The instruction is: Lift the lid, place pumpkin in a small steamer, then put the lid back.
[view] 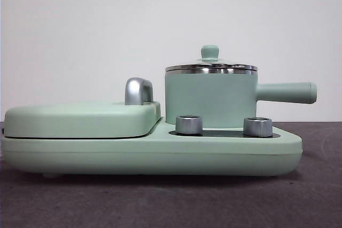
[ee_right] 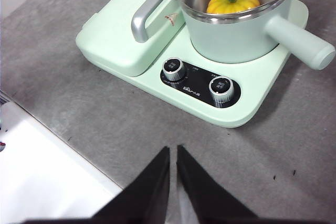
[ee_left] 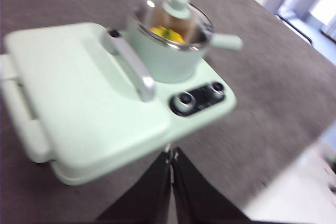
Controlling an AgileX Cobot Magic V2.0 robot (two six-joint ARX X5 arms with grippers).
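Observation:
The small steamer stands on the right half of the mint green base unit, its handle pointing right. The glass lid sits on its rim, with the green knob on top. The pumpkin lies inside the pot under the lid; it also shows through the glass in the left wrist view. My left gripper is shut and empty, back from the base unit's front edge. My right gripper is shut and empty, above the grey table in front of the knobs. Neither arm shows in the front view.
The flat griddle cover with a silver handle fills the left half of the base unit. Two silver knobs sit on the front panel. A white surface borders the grey table near my right gripper.

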